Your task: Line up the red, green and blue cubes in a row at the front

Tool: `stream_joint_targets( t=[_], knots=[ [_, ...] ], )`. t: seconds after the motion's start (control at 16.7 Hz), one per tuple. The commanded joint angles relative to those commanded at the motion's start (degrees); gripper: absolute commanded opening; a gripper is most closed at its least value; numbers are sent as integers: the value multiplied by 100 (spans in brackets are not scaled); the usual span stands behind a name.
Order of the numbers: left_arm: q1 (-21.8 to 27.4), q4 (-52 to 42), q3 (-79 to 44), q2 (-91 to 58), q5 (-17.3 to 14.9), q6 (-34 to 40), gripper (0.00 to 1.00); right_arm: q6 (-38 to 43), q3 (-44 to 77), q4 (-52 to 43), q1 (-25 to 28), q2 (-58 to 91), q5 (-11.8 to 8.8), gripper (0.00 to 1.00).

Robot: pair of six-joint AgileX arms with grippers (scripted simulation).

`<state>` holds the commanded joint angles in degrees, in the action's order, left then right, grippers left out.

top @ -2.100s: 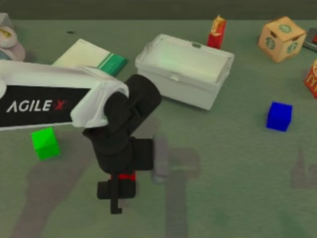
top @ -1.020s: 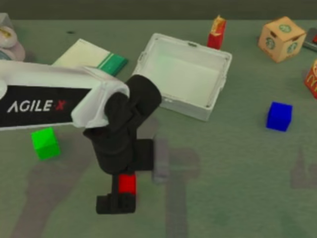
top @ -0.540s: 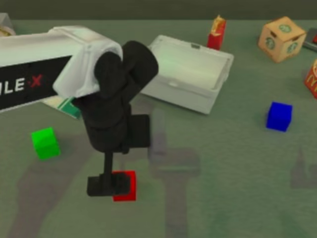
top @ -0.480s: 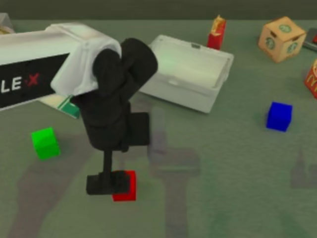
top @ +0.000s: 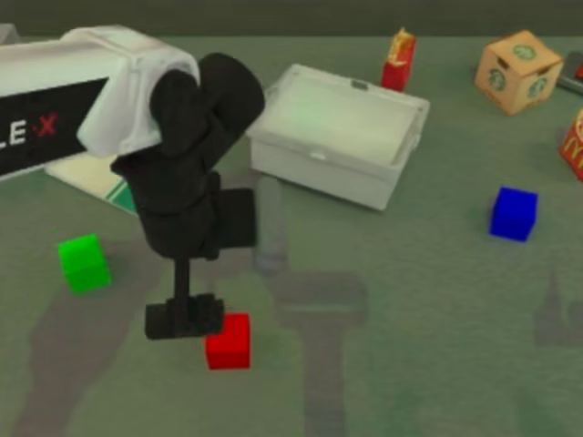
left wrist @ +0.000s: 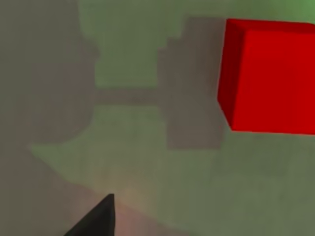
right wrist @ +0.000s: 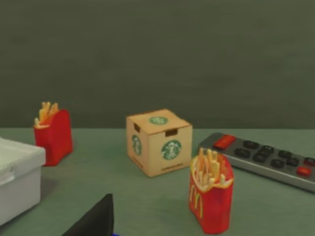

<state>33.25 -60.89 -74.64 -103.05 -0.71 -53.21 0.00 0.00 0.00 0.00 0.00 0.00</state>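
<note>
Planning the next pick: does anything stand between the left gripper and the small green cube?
Nothing visible does. The left gripper hangs beside the small red cube, and bare table separates it from the small green cube.

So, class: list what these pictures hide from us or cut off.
- Left gripper: top view can't settle open or shut.
- Right gripper: outside the top view.
- Red cube: cut by the left wrist view's edge.
- Remote: cut by the right wrist view's edge.

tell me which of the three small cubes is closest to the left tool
The red cube, sitting right beside the left tool at the front. The green cube is farther off to the left; the blue cube is far right.
</note>
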Motion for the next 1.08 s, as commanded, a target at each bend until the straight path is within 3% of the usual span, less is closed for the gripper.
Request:
stream_joint_targets(
  t=[0.42,0.54,1.08],
  knots=[
    [-2078,-15,-427,-529,53,-585,100,0,0,0,0,0,0,100],
    [-2468,5,-518,-616,63,-707,100,0,0,0,0,0,0,100],
    [-2606,433,-289,-810,65,-748,100,0,0,0,0,0,0,100]
  ],
)
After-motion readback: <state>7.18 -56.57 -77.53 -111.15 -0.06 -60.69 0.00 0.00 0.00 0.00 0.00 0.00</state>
